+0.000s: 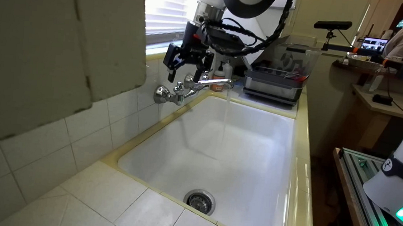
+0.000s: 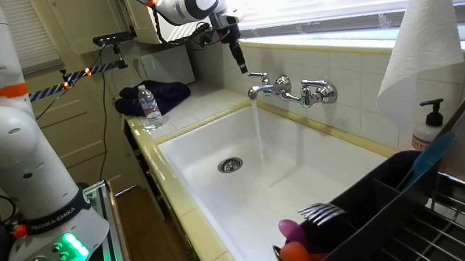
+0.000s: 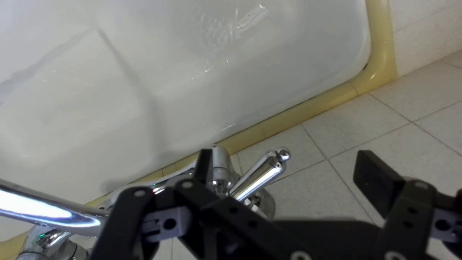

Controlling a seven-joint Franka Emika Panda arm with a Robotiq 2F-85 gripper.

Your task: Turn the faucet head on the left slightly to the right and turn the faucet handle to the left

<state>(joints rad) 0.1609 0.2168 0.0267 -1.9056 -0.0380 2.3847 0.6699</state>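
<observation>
The faucet head is a long chrome spout (image 1: 215, 82) on the wall faucet, also visible in an exterior view (image 2: 262, 90) and at the left of the wrist view (image 3: 47, 213). Water runs from its tip. The faucet handle on the drain side is a shorter chrome lever (image 3: 258, 177) with a round knob tip; it shows in both exterior views (image 1: 179, 88) (image 2: 258, 74). A second, similar lever (image 2: 313, 83) sits on the spout's other side. My gripper (image 3: 285, 164) is open and empty, a little above the drain-side lever (image 1: 184, 78), which appears between the fingers in the wrist view.
The white sink (image 1: 244, 159) lies below the faucet, its yellow rim (image 2: 215, 254) around it. The tiled wall (image 2: 349, 74) and window sill are close behind the gripper. A dish rack (image 2: 397, 226), soap bottle (image 2: 427, 125), paper towel (image 2: 423, 39) and water bottle (image 2: 149, 106) stand around.
</observation>
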